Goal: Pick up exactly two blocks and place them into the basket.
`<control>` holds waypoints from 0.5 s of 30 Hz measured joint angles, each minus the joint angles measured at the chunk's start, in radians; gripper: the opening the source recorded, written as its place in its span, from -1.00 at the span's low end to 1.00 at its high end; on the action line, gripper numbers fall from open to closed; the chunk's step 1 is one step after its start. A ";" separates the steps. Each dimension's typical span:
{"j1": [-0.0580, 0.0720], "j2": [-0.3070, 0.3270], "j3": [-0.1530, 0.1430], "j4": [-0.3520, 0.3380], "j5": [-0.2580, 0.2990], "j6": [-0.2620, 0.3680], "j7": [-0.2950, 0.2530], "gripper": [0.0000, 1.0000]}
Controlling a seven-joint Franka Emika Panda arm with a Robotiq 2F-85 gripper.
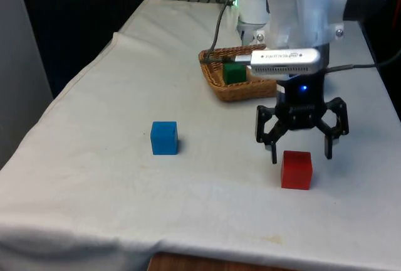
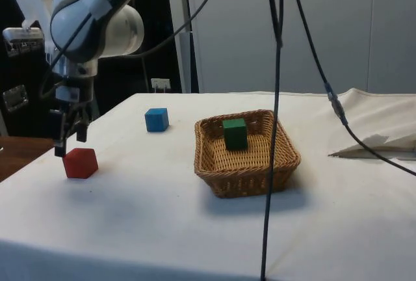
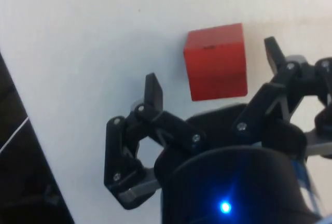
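Blocks number 3: 1 red, 1 blue, 1 green. The red block [image 1: 296,169] rests on the white cloth [image 1: 94,177] just beneath and slightly to the near side of the pincer [image 1: 301,154], whose 2 black fingers are spread wide apart and hold nothing. In the wrist view the red block [image 3: 216,61] sits between the spread fingertips [image 3: 153,91], reaching past their ends, with cloth showing on either side of it, so neither finger touches it. In the side view the pincer [image 2: 69,143] hangs just above and behind the red block [image 2: 80,162], its tips close to the block's top.

The wicker basket [image 1: 220,86] stands on the cloth behind the pincer, farther from the camera in the front view and a little toward the front view's left. It holds 1 item: the green block [image 1: 235,73], which in the side view [image 2: 234,133] lies inside the basket [image 2: 242,178] toward its rear wall, tilted slightly.

The blue block [image 1: 164,138] stands on the cloth well apart from the pincer, toward the front view's left, and outside the basket.
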 measured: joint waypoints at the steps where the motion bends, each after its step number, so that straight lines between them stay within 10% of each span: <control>1: -0.001 0.010 -0.002 0.014 0.000 -0.008 0.001 1.00; 15: -0.004 0.067 -0.004 0.086 0.001 -0.038 0.029 1.00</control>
